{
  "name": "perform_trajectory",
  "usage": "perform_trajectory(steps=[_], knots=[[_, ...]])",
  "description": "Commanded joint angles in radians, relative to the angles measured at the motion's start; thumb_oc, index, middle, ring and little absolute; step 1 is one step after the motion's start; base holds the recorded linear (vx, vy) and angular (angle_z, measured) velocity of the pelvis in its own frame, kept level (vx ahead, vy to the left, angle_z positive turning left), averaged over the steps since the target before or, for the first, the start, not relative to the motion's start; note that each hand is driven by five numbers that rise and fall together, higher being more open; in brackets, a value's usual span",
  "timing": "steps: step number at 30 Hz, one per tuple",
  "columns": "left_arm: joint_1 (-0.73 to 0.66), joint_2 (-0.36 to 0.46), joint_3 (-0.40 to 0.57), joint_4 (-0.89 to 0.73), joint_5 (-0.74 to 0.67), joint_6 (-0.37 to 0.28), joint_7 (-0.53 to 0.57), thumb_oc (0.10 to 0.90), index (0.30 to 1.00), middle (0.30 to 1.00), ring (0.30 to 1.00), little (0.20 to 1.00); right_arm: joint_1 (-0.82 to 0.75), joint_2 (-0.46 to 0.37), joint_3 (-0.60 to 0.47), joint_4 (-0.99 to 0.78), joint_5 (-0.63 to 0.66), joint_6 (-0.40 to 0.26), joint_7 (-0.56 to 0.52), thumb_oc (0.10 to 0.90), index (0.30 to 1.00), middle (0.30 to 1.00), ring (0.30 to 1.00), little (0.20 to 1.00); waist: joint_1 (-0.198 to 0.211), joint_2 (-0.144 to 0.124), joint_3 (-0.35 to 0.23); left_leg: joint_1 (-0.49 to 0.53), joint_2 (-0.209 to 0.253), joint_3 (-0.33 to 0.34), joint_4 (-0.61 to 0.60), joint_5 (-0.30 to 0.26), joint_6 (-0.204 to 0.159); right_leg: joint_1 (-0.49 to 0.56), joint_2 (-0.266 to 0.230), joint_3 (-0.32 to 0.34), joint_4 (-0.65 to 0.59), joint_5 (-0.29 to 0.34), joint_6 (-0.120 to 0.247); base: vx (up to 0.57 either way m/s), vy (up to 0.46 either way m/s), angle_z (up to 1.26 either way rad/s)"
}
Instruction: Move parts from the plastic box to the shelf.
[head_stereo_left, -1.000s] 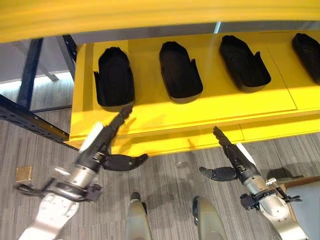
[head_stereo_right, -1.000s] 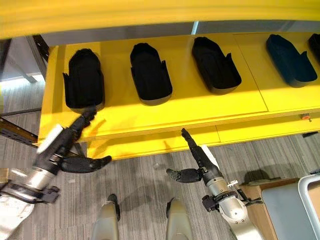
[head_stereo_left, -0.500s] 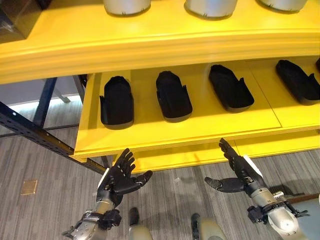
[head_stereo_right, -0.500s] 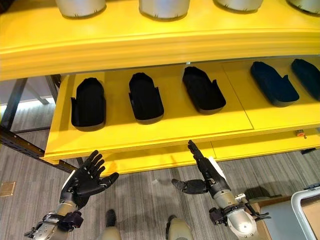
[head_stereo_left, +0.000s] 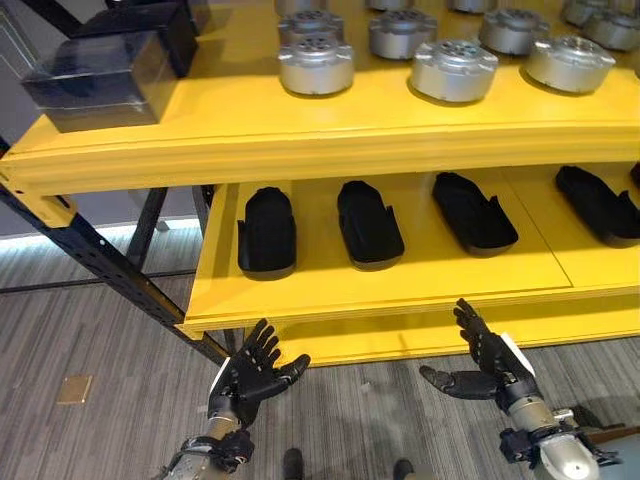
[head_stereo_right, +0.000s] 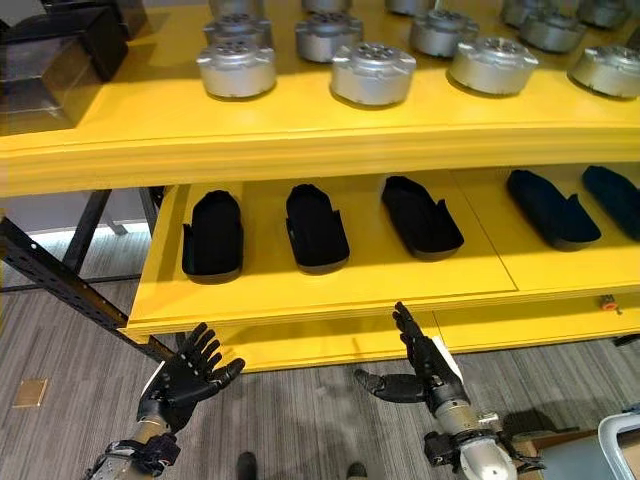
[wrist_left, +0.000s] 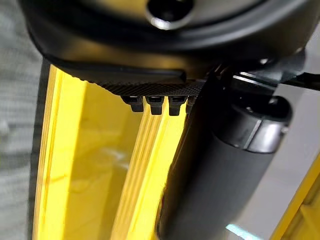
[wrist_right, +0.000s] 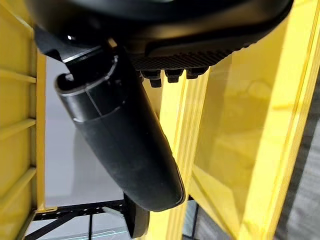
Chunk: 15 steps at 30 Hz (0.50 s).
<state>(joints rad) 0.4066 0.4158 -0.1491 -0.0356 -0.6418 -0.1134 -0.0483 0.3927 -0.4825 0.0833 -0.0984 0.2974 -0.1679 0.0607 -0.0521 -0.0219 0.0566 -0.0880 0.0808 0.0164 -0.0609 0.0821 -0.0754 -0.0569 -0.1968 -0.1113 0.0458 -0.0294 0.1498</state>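
Note:
A yellow shelf (head_stereo_left: 400, 270) carries several black scoop-shaped parts (head_stereo_left: 267, 230) on its lower board and round silver metal parts (head_stereo_left: 455, 70) on the board above. My left hand (head_stereo_left: 247, 372) hangs open below the shelf's front edge at the lower left, fingers spread, holding nothing. Lower right, my right hand (head_stereo_left: 490, 360) is open too, thumb out and empty, just under the shelf front. Both wrist views look along the empty hands, left (wrist_left: 220, 180) and right (wrist_right: 120, 145), at the yellow shelf edge (wrist_right: 260, 125).
Dark boxes (head_stereo_left: 105, 70) stand at the left end of the upper board. A dark blue diagonal shelf strut (head_stereo_left: 100, 270) runs down at the left. Grey striped floor (head_stereo_left: 90, 330) lies below, with a small tan tile (head_stereo_left: 74, 389) on it.
The camera has tilted up, so the upper board with the silver parts now shows. Both hands stay low and open; the left hand earlier drew back from the shelf edge.

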Motion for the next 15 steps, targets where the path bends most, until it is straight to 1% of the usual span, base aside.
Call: perform_trajectory(steps=[1,4,6,14,15], knots=[[-0.108,0.012,0.05,-0.032,0.07,-0.111,0.006,0.9,1.0,1.0,1.0,1.0,-0.137,-0.004,0.03,-0.017,0.053,-0.072,-0.009,0.9,1.0,1.0,1.0,1.0,-0.006,-0.016,-0.038,0.04,-0.048,0.012,-0.01,-0.063,0.043,0.001,0.017,0.046,-0.081,0.086,0.012,0.02,0.146,-0.34],[-0.119,0.006,0.044,-0.022,0.074,-0.109,0.009,0.9,1.0,1.0,1.0,1.0,-0.152,0.001,0.044,-0.018,0.049,-0.066,-0.004,0.9,1.0,1.0,1.0,1.0,-0.003,-0.021,-0.041,0.053,-0.053,0.028,-0.015,-0.071,0.049,-0.002,0.01,0.06,-0.086,0.098,0.021,0.02,0.068,-0.31],[-0.121,0.0,0.044,-0.012,0.08,-0.107,0.012,0.9,1.0,1.0,1.0,1.0,-0.165,0.005,0.061,-0.019,0.047,-0.065,0.0,0.9,1.0,1.0,1.0,1.0,-0.001,-0.028,-0.045,0.07,-0.055,0.039,-0.015,-0.08,0.055,0.001,0.008,0.081,-0.094,0.102,0.025,0.04,0.059,-0.21],[-0.118,-0.011,0.059,-0.001,0.102,-0.103,0.029,0.9,1.0,1.0,1.0,1.0,-0.152,0.011,0.065,-0.026,0.052,-0.058,0.004,0.9,1.0,1.0,1.0,1.0,-0.001,-0.038,-0.056,0.092,-0.051,0.039,-0.018,-0.087,0.057,0.021,0.009,0.084,-0.099,0.093,0.023,0.02,0.006,-0.09],[-0.112,-0.023,0.058,0.008,0.089,-0.094,0.031,0.9,1.0,1.0,1.0,1.0,-0.144,0.012,0.066,-0.027,0.05,-0.055,0.005,0.9,1.0,1.0,1.0,1.0,-0.002,-0.038,-0.061,0.099,-0.047,0.039,-0.019,-0.089,0.055,0.03,0.009,0.08,-0.104,0.09,0.023,0.03,-0.015,0.01]])
